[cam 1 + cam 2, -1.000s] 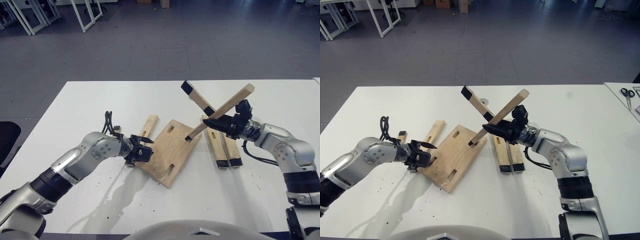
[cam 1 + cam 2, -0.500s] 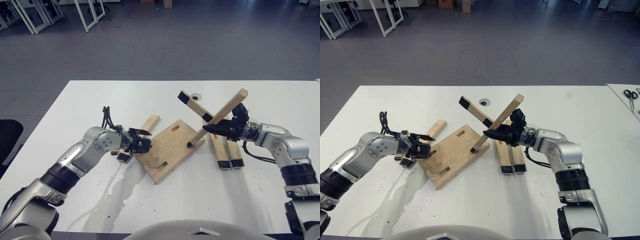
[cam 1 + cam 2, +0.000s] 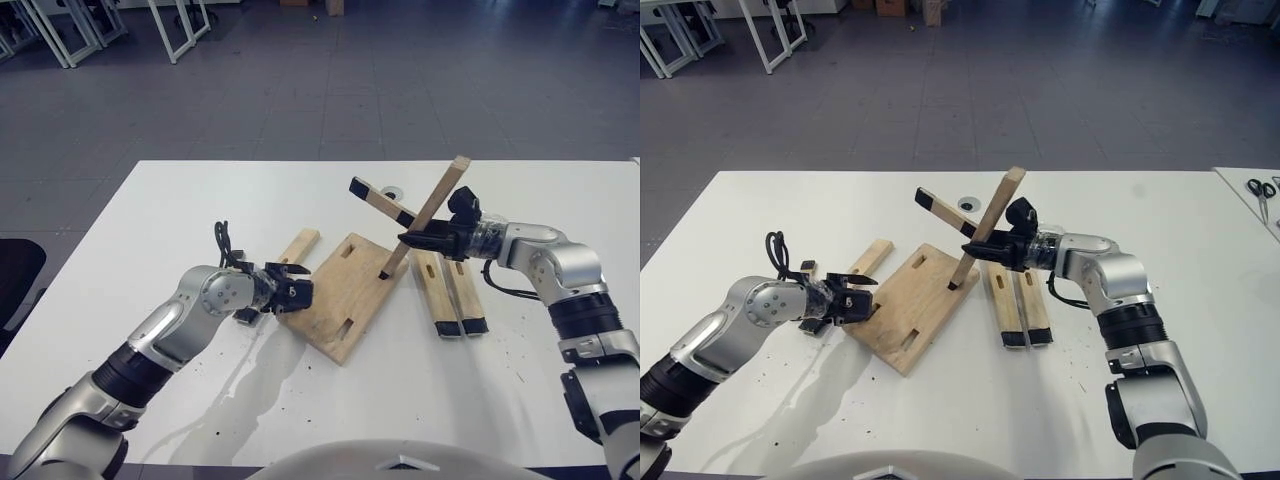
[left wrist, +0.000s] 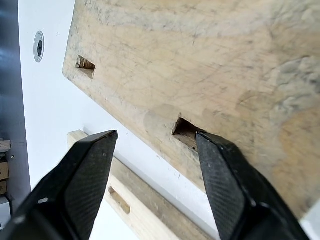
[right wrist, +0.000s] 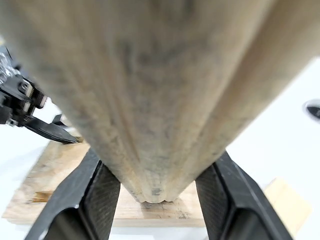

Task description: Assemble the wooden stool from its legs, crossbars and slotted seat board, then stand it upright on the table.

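Note:
The slotted seat board (image 3: 345, 300) lies on the white table (image 3: 150, 220), its left edge raised a little. My left gripper (image 3: 290, 290) is open at that edge, its fingers (image 4: 85, 180) spread to either side of a slot in the board (image 4: 200, 60). My right gripper (image 3: 425, 238) is shut on a wooden leg (image 3: 435, 205) that stands steeply tilted, its black-tipped lower end (image 3: 383, 272) resting on the board by a slot. In the right wrist view both fingers (image 5: 100, 195) clamp the leg (image 5: 150, 75).
A second black-tipped leg (image 3: 375, 200) slants behind the held one. Two more legs (image 3: 447, 295) lie side by side to the right of the board. Another leg lies left of the board's far corner. A round hole (image 3: 392, 193) is in the tabletop.
My right gripper has swung the leg from a shallow slant to much steeper, its lower end staying on the board. The left gripper stayed at the board's left edge as the board shifted slightly.

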